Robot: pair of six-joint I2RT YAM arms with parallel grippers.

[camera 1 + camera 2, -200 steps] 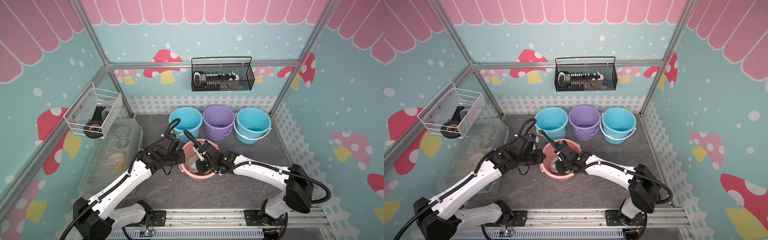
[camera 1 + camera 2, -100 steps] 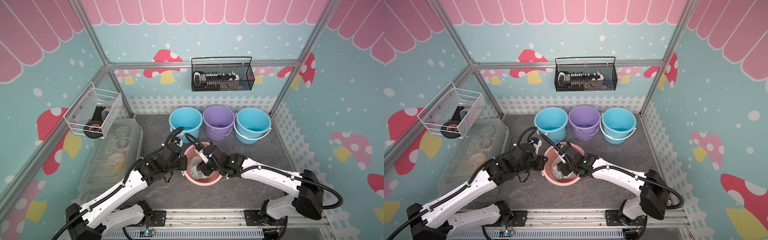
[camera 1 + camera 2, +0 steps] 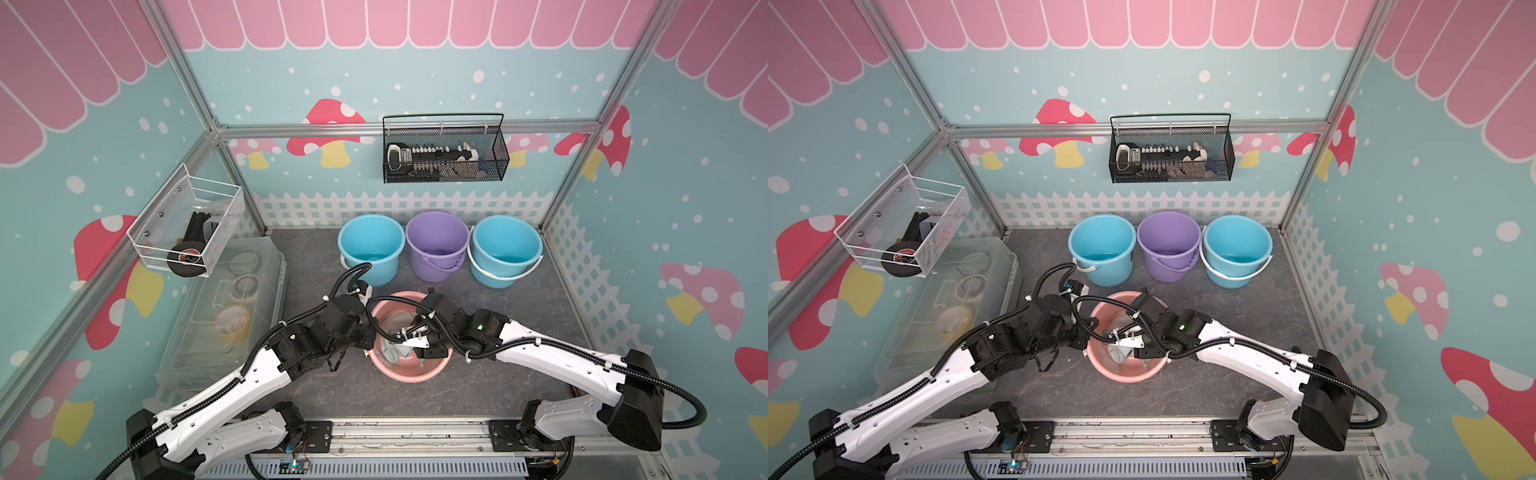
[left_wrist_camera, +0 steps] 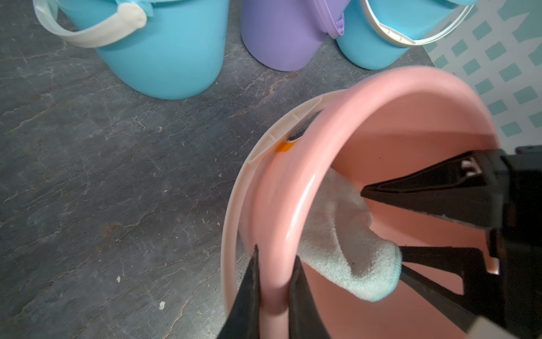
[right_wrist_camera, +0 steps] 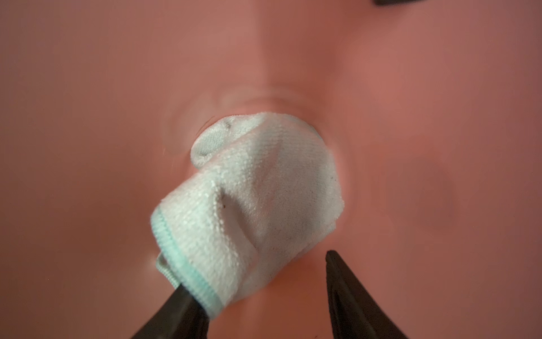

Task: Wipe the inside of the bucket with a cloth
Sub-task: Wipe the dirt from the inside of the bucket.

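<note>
While the R claw stands spread inside the pink bucket, the cloth lies bunched btw its tips, unpinched, with one hem over a finger and the far end on the bucket's bottom. L claw pinches the bucket's rim, one tip in, one out. The bucket sits mid-counter; behind it, apart, a purple bucket stands btw two blue buckets.
</note>
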